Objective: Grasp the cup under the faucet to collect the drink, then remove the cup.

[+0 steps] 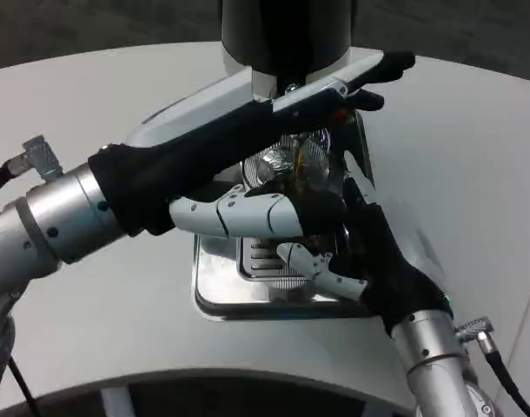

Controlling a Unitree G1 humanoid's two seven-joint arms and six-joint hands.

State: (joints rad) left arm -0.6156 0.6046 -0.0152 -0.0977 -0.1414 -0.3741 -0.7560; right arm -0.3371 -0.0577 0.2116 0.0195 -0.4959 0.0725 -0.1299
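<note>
1. Cup (293, 165): I count 1, clear, w/ ribbed glassy wall, standing on the drip tray (221, 300) directly under the dispenser (287, 30). Mostly hidden behind my hands, only the upper part shows.
2. Drink: 1 thin amber stream (293, 161) visible at the cup, falling from under the dispenser body. Can't tell fill level.
3. Dispenser: 1 unit, dark cylinder at top centre of head view, w/ white base.
4. Drip tray: 1, shiny chrome, rounded corners, w/ 1 slotted grille (263, 259) inside. Sits on the white table (91, 113).
5. Hands: 2 in view.
6. Left hand (282, 113): reaches in from the left, arm crossing over the tray, flat white back up, fingers stretched toward the dispenser base, dark fingertips (391, 65) past it on the right side. Looks like it presses or rests at the dispenser's underside near the faucet; can't tell if it actually holds anything.
7. Right hand (291, 217): comes up from lower right, open beside the cup at its right, white-and-black fingers spread. I read it as not yet gripping the cup.
8. Forearms: 2 silver, 1 per side, each w/ black wrist sleeve.
9. Cables: 1 connector near left arm (39, 156), 1 near right arm (475, 328).
</note>
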